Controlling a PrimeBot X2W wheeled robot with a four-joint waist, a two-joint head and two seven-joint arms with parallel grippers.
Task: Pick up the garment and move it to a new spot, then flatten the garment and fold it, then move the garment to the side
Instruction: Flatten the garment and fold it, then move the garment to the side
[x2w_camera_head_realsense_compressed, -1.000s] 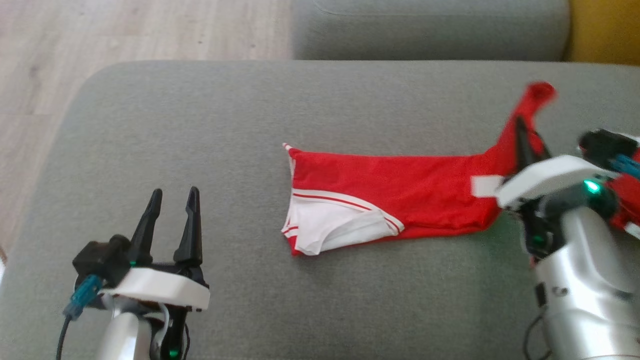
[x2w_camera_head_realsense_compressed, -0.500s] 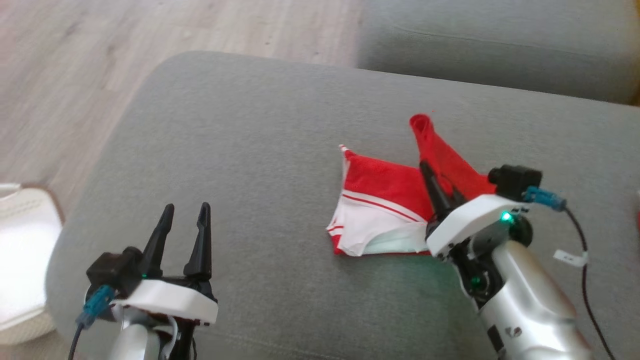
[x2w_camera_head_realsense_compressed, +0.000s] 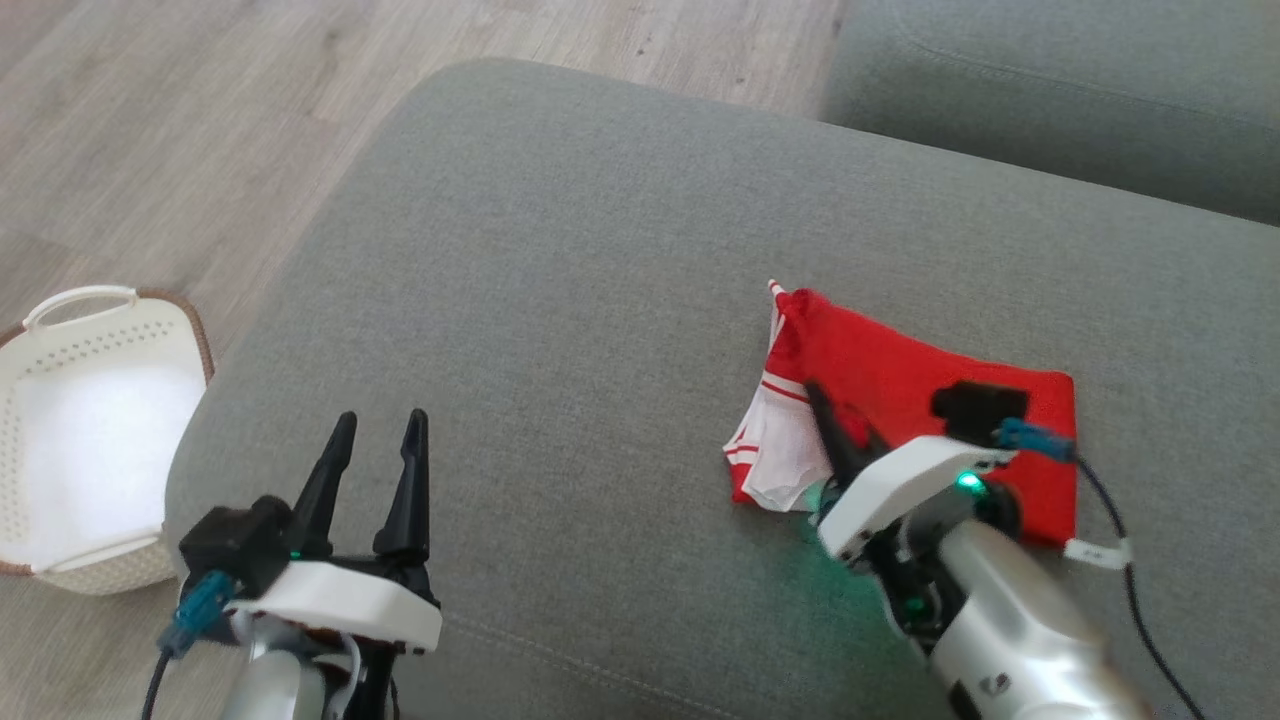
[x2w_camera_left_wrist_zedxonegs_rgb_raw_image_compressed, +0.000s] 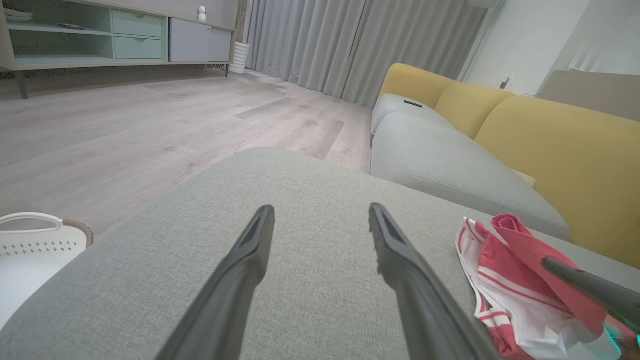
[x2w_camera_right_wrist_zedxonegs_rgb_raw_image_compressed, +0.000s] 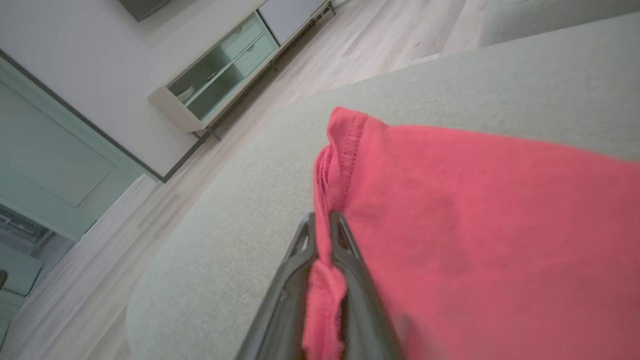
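The garment (x2w_camera_head_realsense_compressed: 900, 380) is red with white striped trim and lies folded over itself on the grey cushion (x2w_camera_head_realsense_compressed: 560, 300), right of centre. My right gripper (x2w_camera_head_realsense_compressed: 815, 395) is shut on a red edge of the garment (x2w_camera_right_wrist_zedxonegs_rgb_raw_image_compressed: 350, 150), which runs between the two fingers (x2w_camera_right_wrist_zedxonegs_rgb_raw_image_compressed: 345, 240) and drapes off to the right. My left gripper (x2w_camera_head_realsense_compressed: 380, 425) stands open at the lower left, well apart from the cloth, with nothing between its fingers (x2w_camera_left_wrist_zedxonegs_rgb_raw_image_compressed: 250, 250). The left wrist view has the garment (x2w_camera_left_wrist_zedxonegs_rgb_raw_image_compressed: 505, 270) at its right edge, with a dark finger of the right gripper (x2w_camera_left_wrist_zedxonegs_rgb_raw_image_compressed: 590, 287) over it.
A white perforated basket (x2w_camera_head_realsense_compressed: 90, 430) sits on the wooden floor (x2w_camera_head_realsense_compressed: 150, 130) left of the cushion. A second grey cushion (x2w_camera_head_realsense_compressed: 1050, 80) lies beyond, and yellow backrests (x2w_camera_left_wrist_zedxonegs_rgb_raw_image_compressed: 550, 145) show in the left wrist view. A black cable (x2w_camera_head_realsense_compressed: 1120, 540) trails from the right wrist.
My right gripper has carried the garment's right end leftward over the rest, so the long spread cloth is now folded short. The head camera has swung left, bringing the basket into view.
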